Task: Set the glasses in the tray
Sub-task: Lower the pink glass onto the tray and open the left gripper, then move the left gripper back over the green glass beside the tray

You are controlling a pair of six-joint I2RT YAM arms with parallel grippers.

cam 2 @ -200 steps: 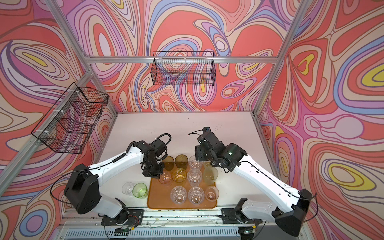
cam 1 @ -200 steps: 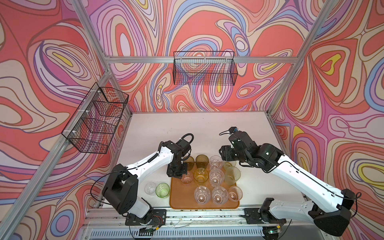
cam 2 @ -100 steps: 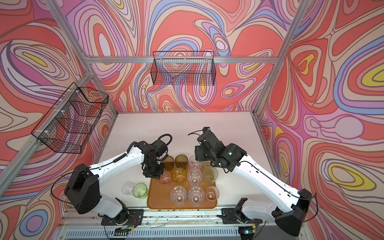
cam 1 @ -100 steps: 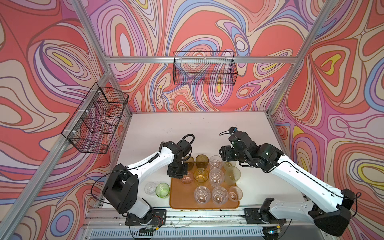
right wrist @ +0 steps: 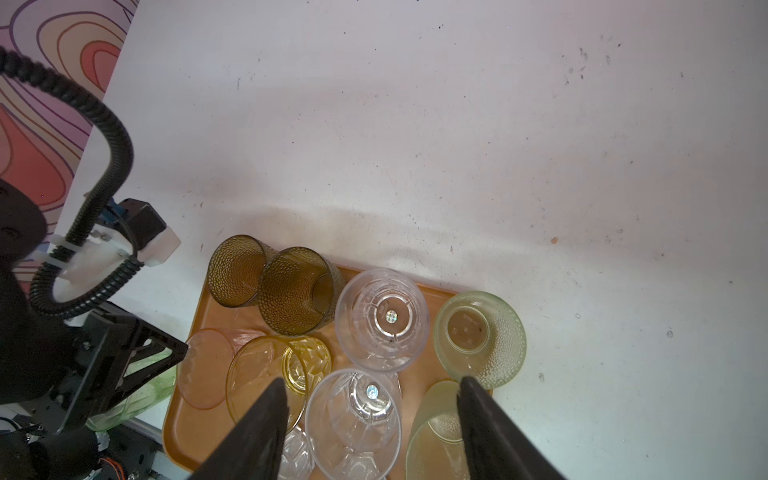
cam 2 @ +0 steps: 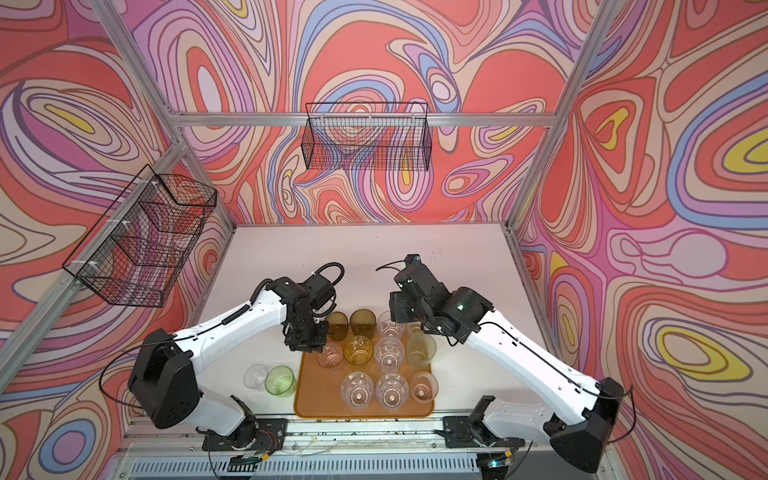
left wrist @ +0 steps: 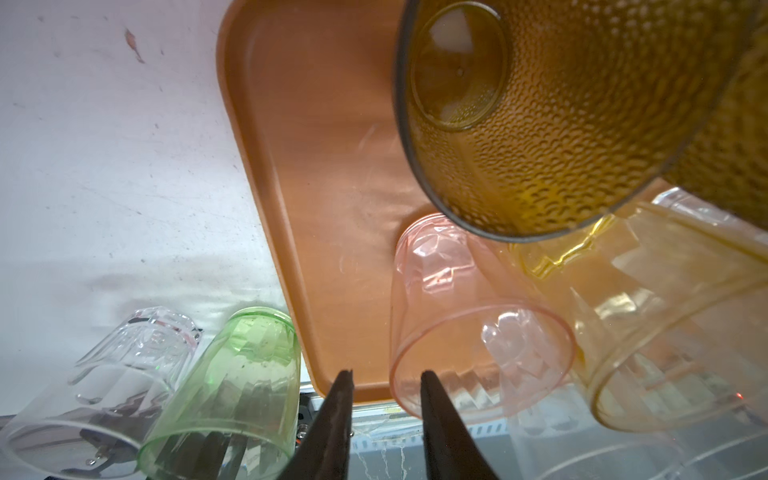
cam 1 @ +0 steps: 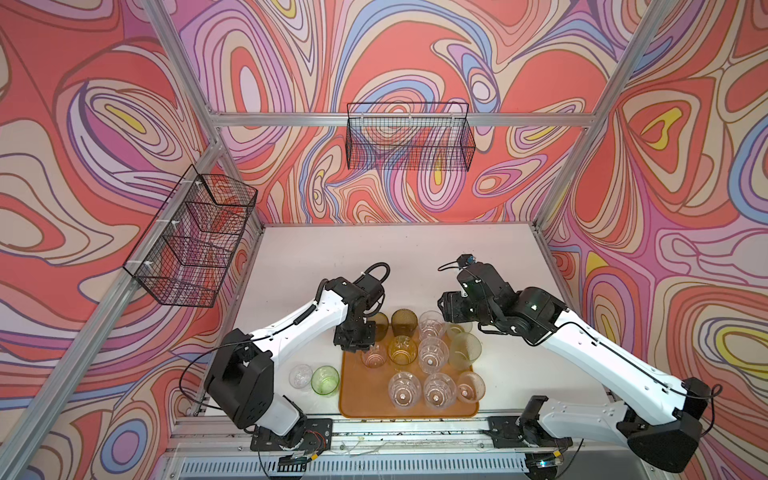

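- The left claw (left wrist: pixel 384 376) is slightly spread. Its jaws straddle one wall of the pink tumbler (left wrist: pixel 457 307) without pinching it, and that tumbler stands upright on the orange-brown tray (cam 1: pixel 359 397).
- The right claw (right wrist: pixel 370 390) is spread wide and empty above the tray's far glasses.
- In a top view, the bright green tumbler (cam 1: pixel 325 379) and the clear tumbler (cam 1: pixel 300 376) stand upright on the tabletop (cam 1: pixel 374 249), off the tray, at about 7 o'clock from the left claw.
- The left arm is plainly nearer, so the next pick is probably its job.
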